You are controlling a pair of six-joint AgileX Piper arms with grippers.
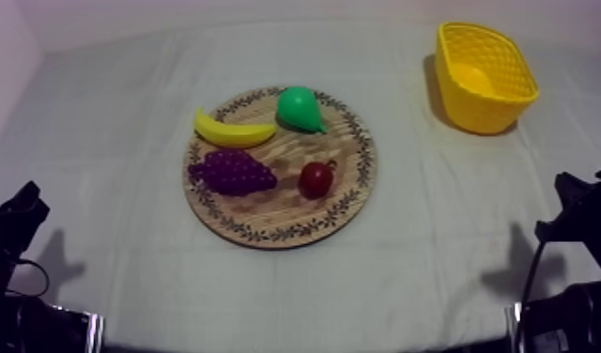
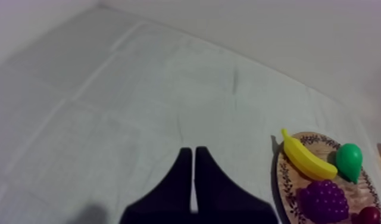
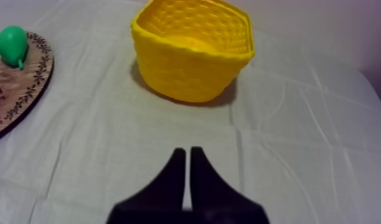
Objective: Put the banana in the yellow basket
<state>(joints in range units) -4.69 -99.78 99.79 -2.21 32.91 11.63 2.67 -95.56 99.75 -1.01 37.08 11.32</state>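
A yellow banana [image 1: 232, 131] lies on the back left part of the round wooden board [image 1: 342, 169], beside a green pear [image 1: 300, 109]. The yellow basket [image 1: 484, 77] stands empty at the table's back right. My left gripper [image 1: 23, 211] rests low at the left edge, far from the board. In the left wrist view its fingers [image 2: 184, 173] lie together as a narrow wedge over bare cloth, left of the banana [image 2: 306, 158]. My right gripper [image 3: 187, 156] is shut too, above the cloth in front of the basket [image 3: 193, 53].
A purple bunch of grapes [image 1: 233, 172] and a small red fruit [image 1: 315, 178] sit on the front half of the board. Open cloth runs between the board and the basket and along the table's front.
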